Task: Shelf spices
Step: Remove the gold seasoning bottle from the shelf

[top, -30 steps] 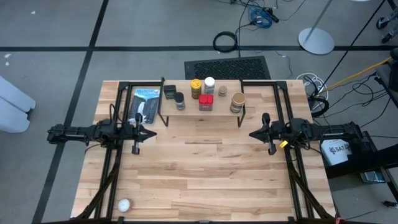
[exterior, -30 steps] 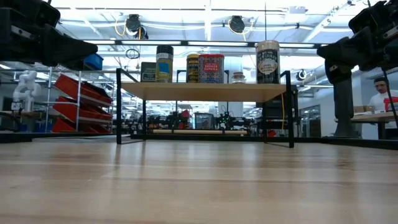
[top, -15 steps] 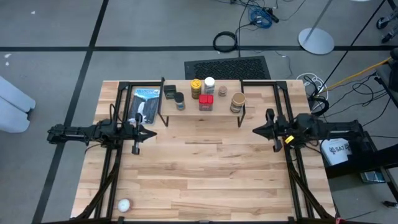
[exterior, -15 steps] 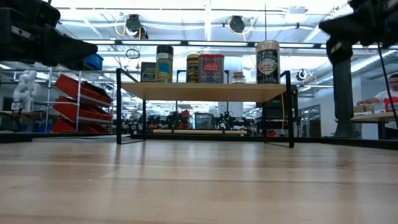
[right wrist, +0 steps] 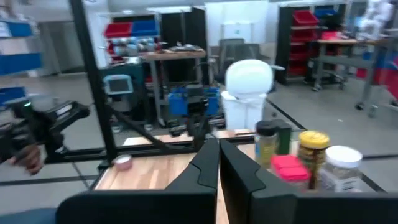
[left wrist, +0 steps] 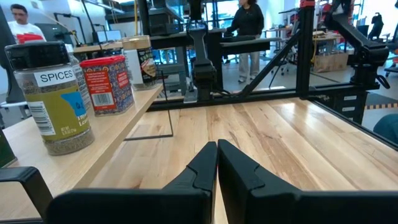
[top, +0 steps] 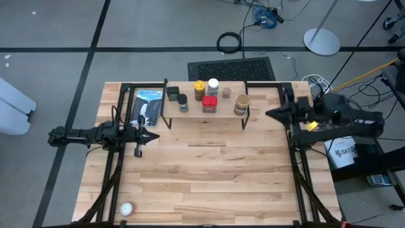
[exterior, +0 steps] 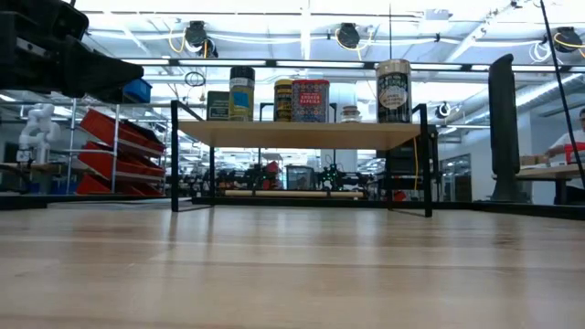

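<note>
The shelf (top: 190, 120) stands at the table's far middle on thin black legs. Several spices stand on its plank (exterior: 302, 134), among them a red tin (top: 209, 104), a tan-lidded jar (top: 241, 103) and a yellow-lidded jar (top: 199, 88). My left gripper (top: 158, 133) hovers shut at the table's left, level, pointing toward the right edge, with a dark-lidded jar (left wrist: 53, 99) off to its side. My right gripper (top: 267, 114) is shut, raised high at the right of the shelf, and looks down over the spices (right wrist: 289, 168).
A flat blue-and-black package (top: 149, 104) lies left of the shelf. A small pale-lidded tub (top: 126, 208) sits near the table's near left corner. Black frame rails (top: 117, 171) run along both sides. The tabletop (top: 209, 177) before the shelf is bare wood.
My right gripper has risen well above the table, leaving the top of the low view, and has stayed shut and about level. The spices and the shelf have kept their places.
</note>
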You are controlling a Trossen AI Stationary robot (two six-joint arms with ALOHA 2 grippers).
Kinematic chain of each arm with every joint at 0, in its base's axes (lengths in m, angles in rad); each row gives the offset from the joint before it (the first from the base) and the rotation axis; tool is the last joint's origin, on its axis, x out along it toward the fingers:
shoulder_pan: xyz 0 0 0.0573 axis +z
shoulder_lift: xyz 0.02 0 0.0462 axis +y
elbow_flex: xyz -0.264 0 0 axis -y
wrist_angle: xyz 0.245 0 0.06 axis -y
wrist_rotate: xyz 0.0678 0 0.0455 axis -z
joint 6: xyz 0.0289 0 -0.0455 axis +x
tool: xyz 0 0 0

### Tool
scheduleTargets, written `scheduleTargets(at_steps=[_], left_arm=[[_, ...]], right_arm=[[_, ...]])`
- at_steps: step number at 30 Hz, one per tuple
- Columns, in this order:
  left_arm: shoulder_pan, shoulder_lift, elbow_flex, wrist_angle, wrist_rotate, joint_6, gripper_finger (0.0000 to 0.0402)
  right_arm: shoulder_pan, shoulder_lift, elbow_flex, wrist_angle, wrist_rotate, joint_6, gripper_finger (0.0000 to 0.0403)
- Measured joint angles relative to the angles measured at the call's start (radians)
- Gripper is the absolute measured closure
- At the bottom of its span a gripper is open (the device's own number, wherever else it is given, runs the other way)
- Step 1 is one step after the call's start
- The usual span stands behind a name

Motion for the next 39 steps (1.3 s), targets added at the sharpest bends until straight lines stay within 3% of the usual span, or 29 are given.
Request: scheduleTargets(at_steps=[6,12,21,28,39], left_arm=[[0.000,0.000,0.000,0.002,0.000,0.000,0.0379],[0.000,0.000,0.000,0.027,-0.002,0.001,0.0379],[0.000,0.000,0.000,0.051,-0.002,0.000,0.0379],[0.000,0.000,0.000,0.088,-0.002,-0.105,0.0379],[0.000,0.000,0.013,0.028,-0.002,-0.159,0.0379]], right_arm=[[0.000,0.152,0.242,-0.087,0.035,0.002,0.0403],[0.000,0.250,0.359,-0.086,0.031,-0.021,0.0403],[0.000,0.311,0.365,-0.078,0.029,-0.023,0.0403],[0.000,0.323,0.365,-0.072,0.029,-0.027,0.0403],[0.000,0.322,0.365,-0.072,0.029,-0.028,0.0403]])
